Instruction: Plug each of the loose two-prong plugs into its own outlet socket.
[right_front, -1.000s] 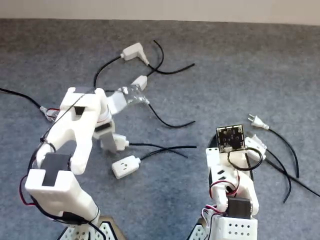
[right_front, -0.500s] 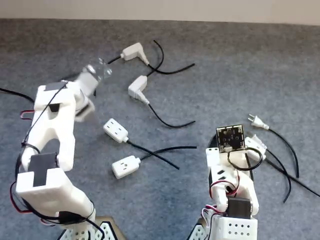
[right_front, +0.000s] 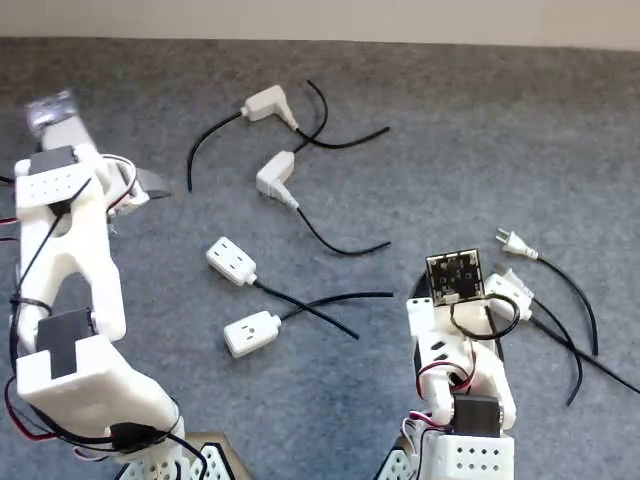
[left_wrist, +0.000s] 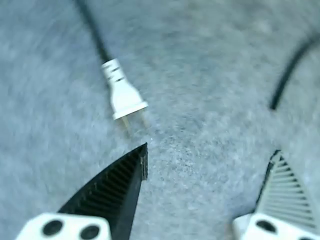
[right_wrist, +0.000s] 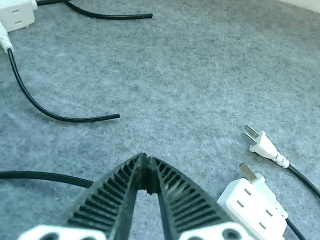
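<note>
A loose white two-prong plug (left_wrist: 123, 96) on a black cord lies on the grey carpet just ahead of my left gripper (left_wrist: 210, 160), which is open with nothing between its fingers. That arm stands at the far left in the high view, its gripper (right_front: 60, 115) pointing away. My right gripper (right_wrist: 147, 170) is shut and holds nothing. It hangs low over the carpet near a second white plug (right_wrist: 262, 145) (right_front: 515, 242) and a white outlet socket (right_wrist: 252, 200) (right_front: 510, 290). Two more sockets (right_front: 231, 260) (right_front: 252, 332) lie mid-carpet.
Two white angled sockets (right_front: 276, 175) (right_front: 268, 102) with black cords lie at the back centre; one socket (right_wrist: 17, 15) is also in the right wrist view. Loose black cords (right_front: 330, 300) cross the middle and trail off to the right (right_front: 575, 345).
My left arm has swung from over the middle socket out to the far left, leaving that socket lying on the carpet. The right arm has hardly moved.
</note>
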